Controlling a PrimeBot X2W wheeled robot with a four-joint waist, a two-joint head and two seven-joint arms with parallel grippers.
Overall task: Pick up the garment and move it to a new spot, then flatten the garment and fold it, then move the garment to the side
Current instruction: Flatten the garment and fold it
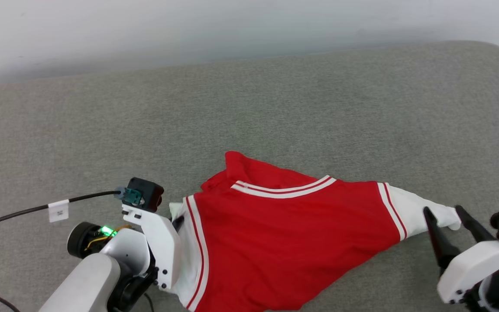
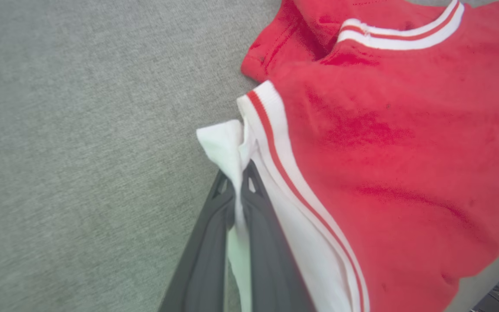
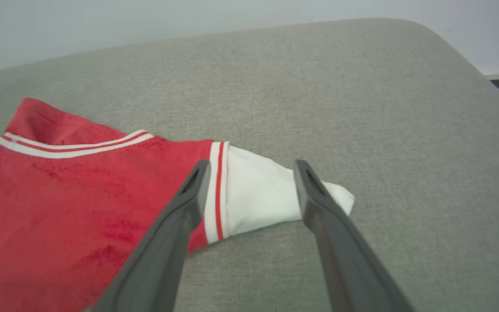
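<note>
Red garment (image 1: 293, 234) spread on grey cushion (image 1: 275, 108).
Left gripper (image 2: 237, 173) at 9 o'clock clenches one white sleeve (image 2: 223, 143); right gripper (image 3: 251, 167) at 3 o'clock stands released by the other.

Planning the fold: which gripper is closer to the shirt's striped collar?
Left. Left gripper pinches the sleeve nearer the collar; right gripper stands open at the farther sleeve's tip.

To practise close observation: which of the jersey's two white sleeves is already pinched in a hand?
The sleeve on the robot's left: the left hand is shut on it. The other sleeve lies free by the open right hand.
</note>
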